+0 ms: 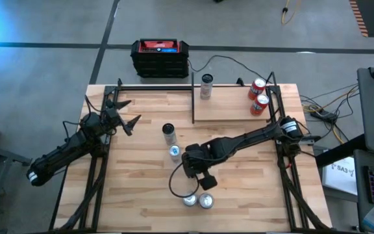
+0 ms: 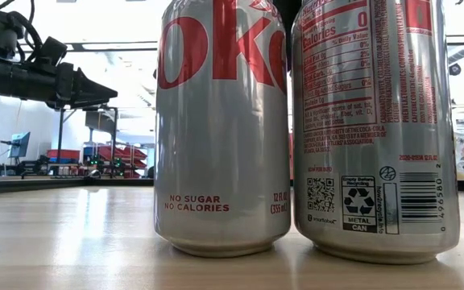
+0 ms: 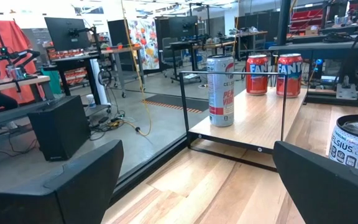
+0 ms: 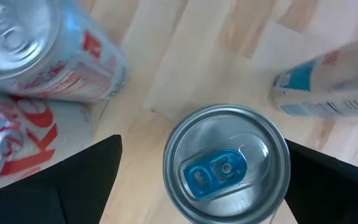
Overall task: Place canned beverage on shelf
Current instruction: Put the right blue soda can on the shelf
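Note:
A silver can with a blue tab (image 1: 174, 153) stands upright on the tabletop; it also shows in the right wrist view (image 4: 225, 165). My right gripper (image 1: 197, 170) is above it, pointing down. It is open, and its fingers (image 4: 73, 180) stand on either side of the can top without plainly touching it. The shelf (image 1: 229, 107) lies at the far right and carries a tall can (image 1: 206, 86) and two red Fanta cans (image 1: 259, 96). My left gripper (image 1: 125, 120) is open and empty at the table's left.
A dark-topped Celsius can (image 1: 168, 133) stands just beyond the blue-tab can. Two Diet Coke cans (image 1: 198, 201) stand near the front edge and fill the low view (image 2: 220, 129). A black and red box (image 1: 160, 57) sits behind the table. Black frame rods run along the table's edges.

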### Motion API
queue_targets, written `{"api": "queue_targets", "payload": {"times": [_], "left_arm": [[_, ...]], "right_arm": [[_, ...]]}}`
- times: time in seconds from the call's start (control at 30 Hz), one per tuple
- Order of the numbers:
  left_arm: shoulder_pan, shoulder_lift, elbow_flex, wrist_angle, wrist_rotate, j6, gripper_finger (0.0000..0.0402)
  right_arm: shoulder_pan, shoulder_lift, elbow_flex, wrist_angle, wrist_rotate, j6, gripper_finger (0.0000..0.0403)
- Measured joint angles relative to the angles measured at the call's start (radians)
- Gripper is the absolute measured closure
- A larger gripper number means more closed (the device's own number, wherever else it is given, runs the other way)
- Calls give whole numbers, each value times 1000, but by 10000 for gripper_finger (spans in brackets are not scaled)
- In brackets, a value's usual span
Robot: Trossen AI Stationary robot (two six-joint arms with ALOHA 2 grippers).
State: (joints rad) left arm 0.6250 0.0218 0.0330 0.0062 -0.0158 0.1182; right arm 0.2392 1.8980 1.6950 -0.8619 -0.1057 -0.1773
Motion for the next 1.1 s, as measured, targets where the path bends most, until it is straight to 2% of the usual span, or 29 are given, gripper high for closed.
{"api": "queue_targets", "payload": {"times": [0.2, 0.3, 0.63, 0.9, 1.1], "left_arm": [[0, 0, 0, 0, 0, 0, 3], [0, 0, 0, 0, 0, 0, 3], [0, 0, 0, 0, 0, 0, 3], [0, 0, 0, 0, 0, 0, 3], [0, 0, 0, 0, 0, 0, 3]], "right_arm": [[-5, 0, 0, 1, 1, 32, 25], [-7, 0, 0, 5, 3, 37, 42], [-6, 0, 0, 8, -4, 8, 177], [-29, 0, 2, -72, -25, -29, 175], [-106, -4, 1, -123, -93, 11, 139]]}}
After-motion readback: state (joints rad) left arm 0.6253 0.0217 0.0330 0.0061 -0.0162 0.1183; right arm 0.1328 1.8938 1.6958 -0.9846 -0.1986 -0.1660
